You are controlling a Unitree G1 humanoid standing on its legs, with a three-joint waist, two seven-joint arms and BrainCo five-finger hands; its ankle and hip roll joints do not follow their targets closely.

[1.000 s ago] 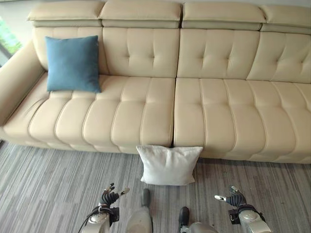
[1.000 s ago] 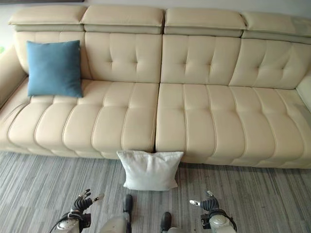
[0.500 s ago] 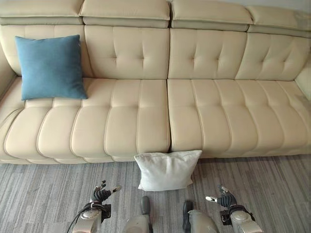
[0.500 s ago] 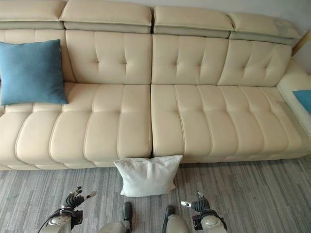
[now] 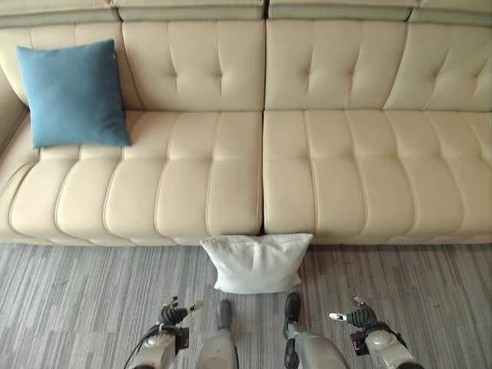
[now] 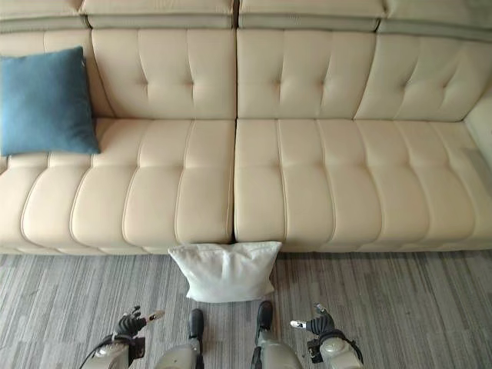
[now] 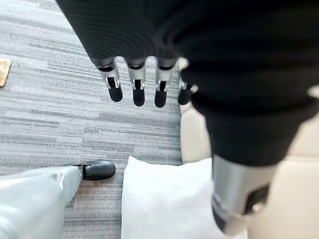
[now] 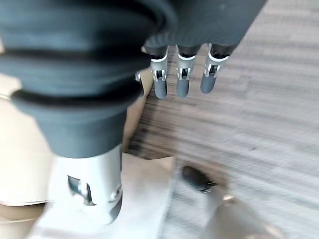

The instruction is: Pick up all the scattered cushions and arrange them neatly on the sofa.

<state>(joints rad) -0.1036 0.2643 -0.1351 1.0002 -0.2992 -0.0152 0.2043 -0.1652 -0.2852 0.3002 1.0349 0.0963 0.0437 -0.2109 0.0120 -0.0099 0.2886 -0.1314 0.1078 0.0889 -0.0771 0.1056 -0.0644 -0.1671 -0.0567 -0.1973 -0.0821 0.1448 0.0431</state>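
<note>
The white cushion is lying on the floor, leaning against the front of the sofa just below the seam where the two seat sections are meeting. Its long axis is running sideways, along the sofa front. The left hand and the right hand are hanging low at the two sides, both empty, with fingers relaxed and not curled around anything. The cushion is sitting ahead of them and between them, a little nearer to the left hand, as I judge it. So the coming move is probably turning on a reach forward and inward, with each hand taking one short end. The blue cushion is already standing upright on the seat, against the backrest near the robot's left end.
</note>
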